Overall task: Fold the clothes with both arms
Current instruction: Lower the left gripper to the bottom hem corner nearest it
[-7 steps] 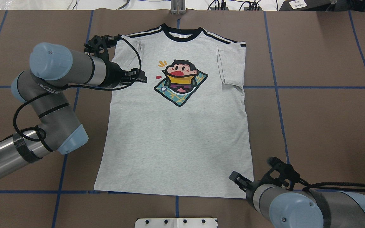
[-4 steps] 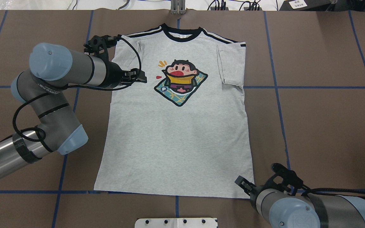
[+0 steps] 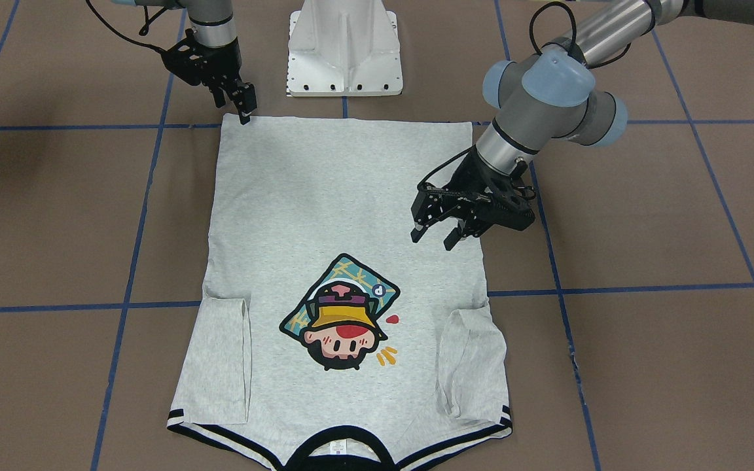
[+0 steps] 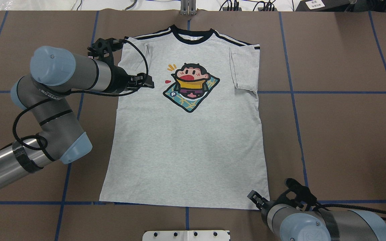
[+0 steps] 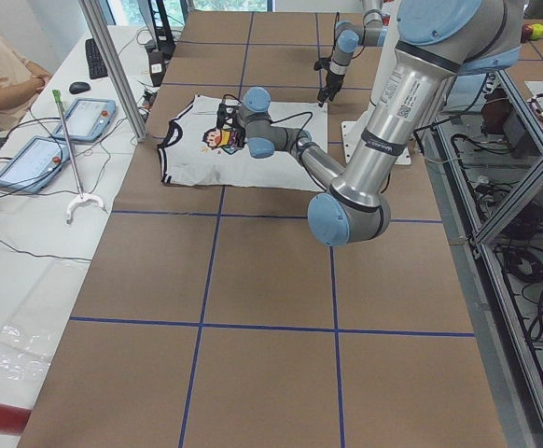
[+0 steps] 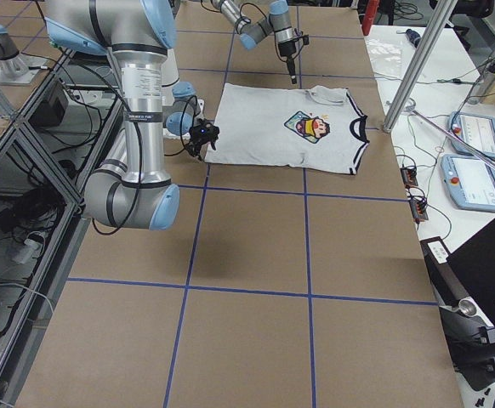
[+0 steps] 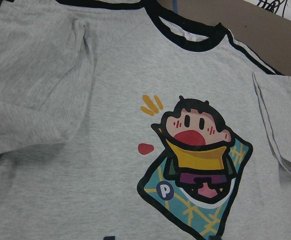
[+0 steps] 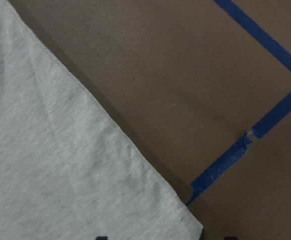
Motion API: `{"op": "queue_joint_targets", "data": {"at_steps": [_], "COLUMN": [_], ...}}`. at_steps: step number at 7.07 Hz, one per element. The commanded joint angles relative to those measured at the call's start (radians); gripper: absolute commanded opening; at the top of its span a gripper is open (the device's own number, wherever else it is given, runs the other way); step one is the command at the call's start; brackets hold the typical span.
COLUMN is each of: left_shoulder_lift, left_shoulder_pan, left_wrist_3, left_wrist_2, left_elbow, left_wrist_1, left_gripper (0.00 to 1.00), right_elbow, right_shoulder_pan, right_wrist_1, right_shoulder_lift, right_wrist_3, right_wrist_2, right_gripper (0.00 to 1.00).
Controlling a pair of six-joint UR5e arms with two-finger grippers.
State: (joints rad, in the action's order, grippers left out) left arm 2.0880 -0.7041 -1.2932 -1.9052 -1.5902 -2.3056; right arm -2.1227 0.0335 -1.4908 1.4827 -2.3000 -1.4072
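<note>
Starting at the left, the left hand [image 3: 432, 239] hangs over the T-shirt [image 4: 186, 147], just inside its left edge and nearer than the tucked-in sleeve [image 7: 35, 90]. Its fingers are parted and hold nothing. The shirt lies flat and face up on the worktop [image 4: 340, 134], collar far, hem near, both sleeves folded inward. At the near right, the right hand [image 4: 255, 198] sits at the hem corner [image 8: 185, 222], also parted and empty.

The step in hand looks like taking hold for a fold. To do it well, each hand should pinch both layers right at an edge. The left one probably needs a matching grip point before anything is lifted. Raising both together with the cloth taut should keep the crease straight.

Whether the right fingertips touch the cloth is hard to tell, since the wrist views show only dark slivers of them. Overhead, the left arm covers part of the shirt's left edge.
</note>
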Motion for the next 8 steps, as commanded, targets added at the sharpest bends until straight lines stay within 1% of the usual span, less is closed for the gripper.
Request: {"op": "queue_joint_targets", "data": {"at_steps": [1, 2, 3, 5, 6, 8], "left_shoulder_lift": [0.000, 0.000, 0.000, 0.001, 0.000, 0.001], "left_shoulder_pan": [0.000, 0.000, 0.000, 0.002, 0.000, 0.000], "left_wrist_3": [0.000, 0.000, 0.000, 0.000, -0.002, 0.000], "left_wrist_2": [0.000, 0.000, 0.000, 0.000, 0.000, 0.000], "left_elbow": [0.000, 0.001, 0.001, 0.001, 0.000, 0.000], "left_wrist_1": [0.000, 0.000, 0.000, 0.000, 0.000, 0.000], "left_gripper": [0.70, 0.70, 0.70, 0.70, 0.70, 0.70], "right_elbow": [0.006, 0.007, 0.007, 0.004, 0.003, -0.003], "right_shoulder_pan": [0.002, 0.000, 0.000, 0.002, 0.002, 0.003], "right_wrist_1": [0.001, 0.001, 0.001, 0.001, 0.001, 0.001], "right_shoulder_lift": [0.007, 0.008, 0.011, 0.010, 0.010, 0.008], "right_wrist_3": [-0.001, 0.001, 0.001, -0.002, -0.003, -0.003], "right_wrist_2": [0.002, 0.001, 0.001, 0.004, 0.002, 0.002], "right_gripper": [0.76, 0.76, 0.73, 0.21, 0.00, 0.00]}}
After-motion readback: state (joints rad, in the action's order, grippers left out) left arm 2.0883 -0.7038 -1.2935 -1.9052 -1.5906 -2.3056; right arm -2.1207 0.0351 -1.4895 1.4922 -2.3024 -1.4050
